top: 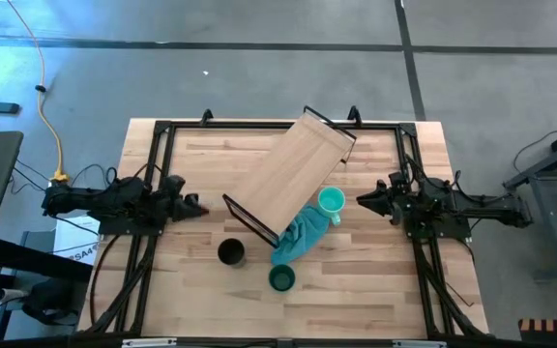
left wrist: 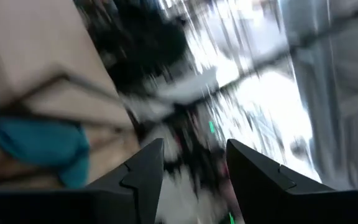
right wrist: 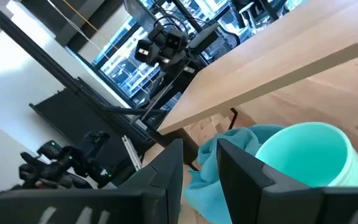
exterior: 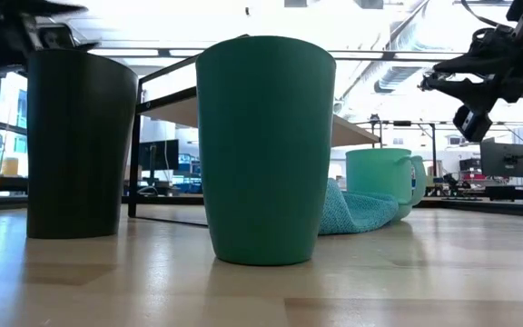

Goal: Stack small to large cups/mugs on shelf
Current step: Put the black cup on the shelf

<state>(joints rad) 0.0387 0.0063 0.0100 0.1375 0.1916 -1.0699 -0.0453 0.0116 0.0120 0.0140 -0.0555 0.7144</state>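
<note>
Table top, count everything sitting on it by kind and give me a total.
Cups: 3, namely black cup, dark green cup, mint mug
Shelf: 1, wooden shelf
Cloth: 1, teal cloth
Total: 5

Matt smooth cups (exterior: 264, 145) — a pale-wood shelf (top: 293, 174) on black metal, beside soft cloth (top: 298, 238).

A crumpled teal cloth (top: 300, 238) lies on the wooden table (top: 375, 280), near the middle and a little toward the near edge. A black metal frame (top: 162, 128) runs around the tabletop. Off the table's far left, a yellow cable (top: 46, 97) trails across the grey concrete floor (top: 259, 68).
</note>
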